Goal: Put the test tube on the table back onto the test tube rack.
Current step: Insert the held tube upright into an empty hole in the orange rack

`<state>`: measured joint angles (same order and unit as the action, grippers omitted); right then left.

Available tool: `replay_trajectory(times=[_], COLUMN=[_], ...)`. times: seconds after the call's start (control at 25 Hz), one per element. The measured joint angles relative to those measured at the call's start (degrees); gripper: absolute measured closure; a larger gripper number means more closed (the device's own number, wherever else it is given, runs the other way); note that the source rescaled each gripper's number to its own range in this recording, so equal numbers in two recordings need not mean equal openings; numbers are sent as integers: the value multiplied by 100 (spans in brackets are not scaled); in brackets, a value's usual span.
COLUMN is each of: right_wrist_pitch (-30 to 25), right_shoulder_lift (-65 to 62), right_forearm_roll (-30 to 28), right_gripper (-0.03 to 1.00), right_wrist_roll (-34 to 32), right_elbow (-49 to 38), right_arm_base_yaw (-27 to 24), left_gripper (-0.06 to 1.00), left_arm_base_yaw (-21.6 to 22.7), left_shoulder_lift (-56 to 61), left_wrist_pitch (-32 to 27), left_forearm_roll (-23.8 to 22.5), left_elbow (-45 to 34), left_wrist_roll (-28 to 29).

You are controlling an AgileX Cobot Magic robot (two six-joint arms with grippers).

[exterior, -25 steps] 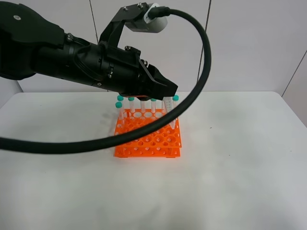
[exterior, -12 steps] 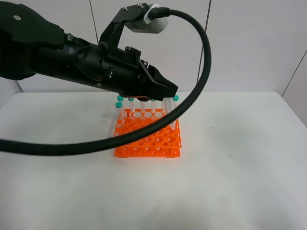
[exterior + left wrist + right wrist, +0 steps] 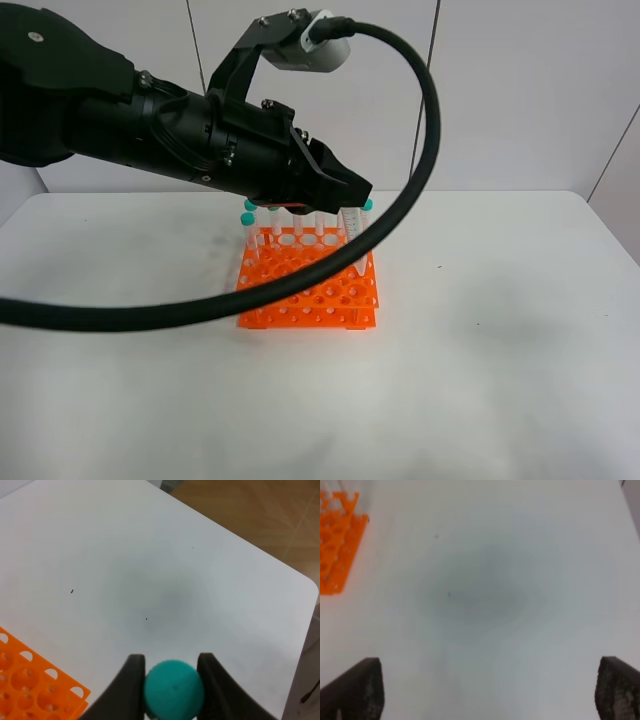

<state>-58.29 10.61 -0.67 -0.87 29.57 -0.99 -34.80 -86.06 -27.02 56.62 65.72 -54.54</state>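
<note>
In the exterior high view my left gripper (image 3: 352, 200) is shut on the test tube (image 3: 351, 222), which hangs tip down over the right rear corner of the orange test tube rack (image 3: 320, 295). The tip hangs above the rack's top tier; it is not inside a hole. The left wrist view shows the tube's teal cap (image 3: 174, 690) pinched between the black fingers (image 3: 131, 685), with a rack corner (image 3: 30, 692) beside it. My right gripper (image 3: 487, 690) is open above the bare white table (image 3: 485, 595); the exterior view does not show it.
Several other teal-capped tubes (image 3: 248, 225) stand in the rack's back row. A thick black cable (image 3: 425, 140) loops from the left arm across the front of the rack. The rack's edge (image 3: 337, 535) shows at one corner of the right wrist view.
The left gripper with the tube has stayed still over the rack. The right gripper has moved down and across.
</note>
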Motion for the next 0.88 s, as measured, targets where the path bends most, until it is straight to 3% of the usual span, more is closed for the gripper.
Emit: replay_trajectory(times=[0.52,0.88], right_wrist_pitch=[-34,-42], right_shoulder_lift=[-110,-1083], right_forearm_roll=[447,532], right_gripper=[4,4], right_wrist_roll=[190,259], right_elbow=[-127,-145], right_arm_base_yaw=[0,0], left_gripper=[94,94], left_arm_base_yaw=[0,0], left_shoulder_lift=[0,0], left_wrist_pitch=[-2,-7], left_forearm_roll=[0,0], left_elbow=[0,0], left_wrist_roll=[-5,-5])
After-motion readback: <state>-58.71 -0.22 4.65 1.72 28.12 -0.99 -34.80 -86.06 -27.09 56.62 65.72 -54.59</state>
